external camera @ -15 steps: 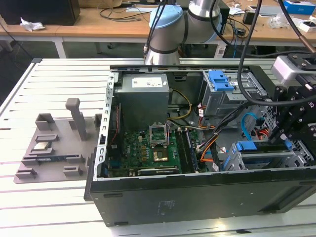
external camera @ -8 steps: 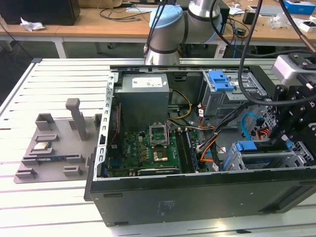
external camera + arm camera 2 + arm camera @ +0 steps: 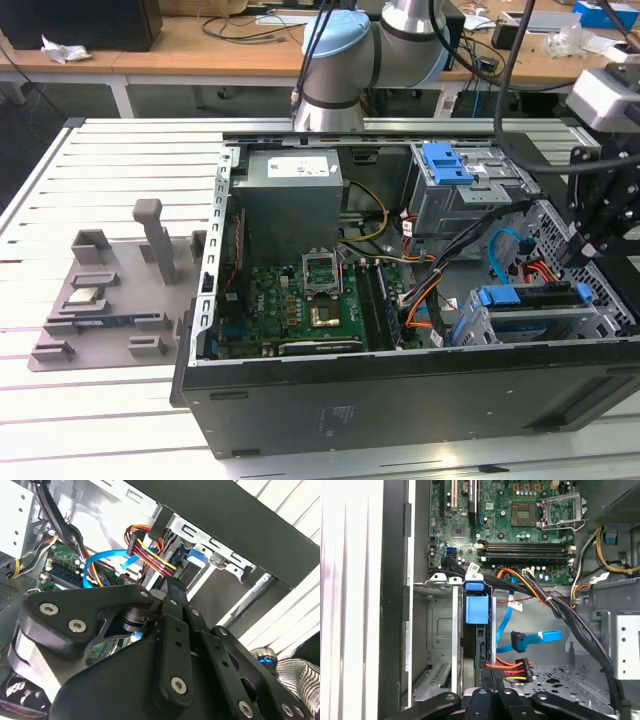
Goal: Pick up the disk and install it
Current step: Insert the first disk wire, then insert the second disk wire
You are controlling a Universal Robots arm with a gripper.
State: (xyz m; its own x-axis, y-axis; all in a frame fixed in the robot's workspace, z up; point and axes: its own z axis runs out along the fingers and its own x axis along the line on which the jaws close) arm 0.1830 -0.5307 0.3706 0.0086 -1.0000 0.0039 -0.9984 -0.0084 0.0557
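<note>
The disk (image 3: pixel 479 630) stands on edge in the grey metal drive cage (image 3: pixel 440 635), blue plastic rails showing, no label legible. The black end effector (image 3: pixel 490 680) is near the disk's rear edge, beside orange-and-yellow power wires (image 3: pixel 512 669) and a flat blue cable (image 3: pixel 535 639).

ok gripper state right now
Gripper: fingers shut, tips at the end of the disk in the drive cage; whether they grip it cannot be told.
</note>
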